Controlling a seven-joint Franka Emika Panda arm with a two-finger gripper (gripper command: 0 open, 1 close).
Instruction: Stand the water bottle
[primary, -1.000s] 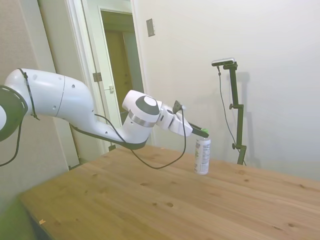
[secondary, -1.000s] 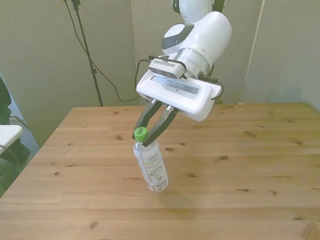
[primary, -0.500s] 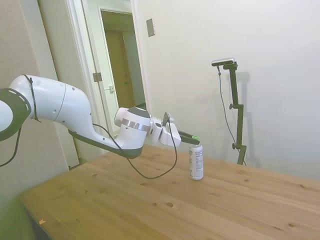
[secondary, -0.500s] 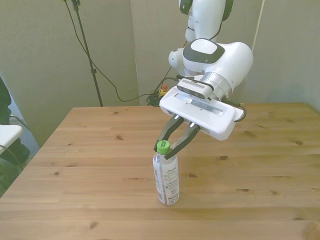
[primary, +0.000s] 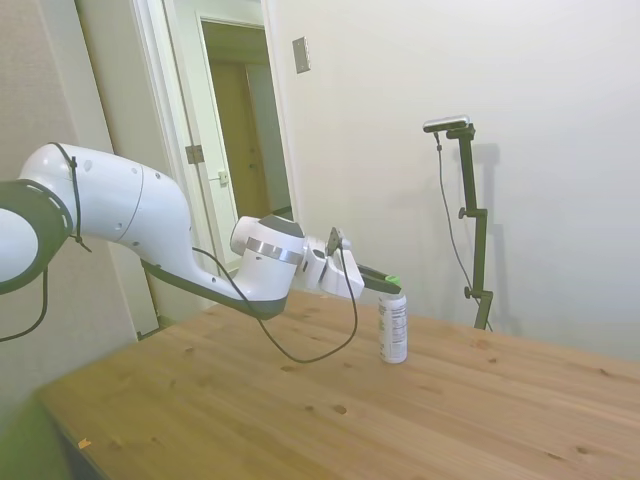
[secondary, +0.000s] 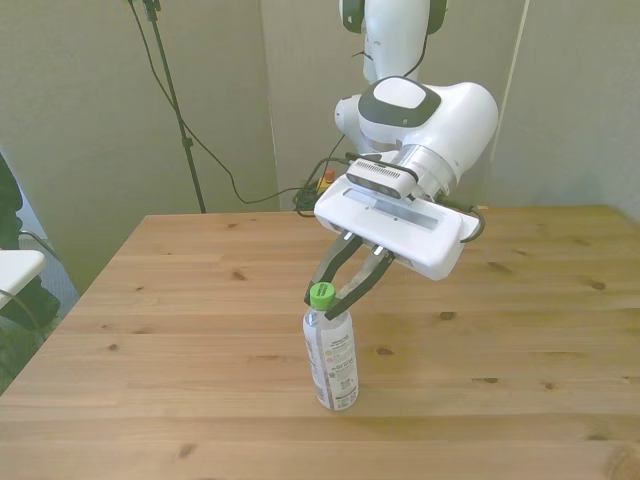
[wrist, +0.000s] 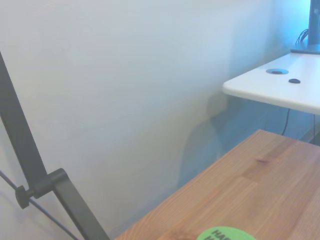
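1. Honestly, the slim clear plastic water bottle (secondary: 331, 362) with the green screw cap already looks upright on the wooden table (secondary: 520, 330) — base seems flat, judging by both views.
2. The white arm's two-finger gripper (secondary: 326, 303) is clamped at the cap. I'd part the fingers slowly, then back straight off — any sideways nudge could topple it.
3. White wrap label, green and dark print.
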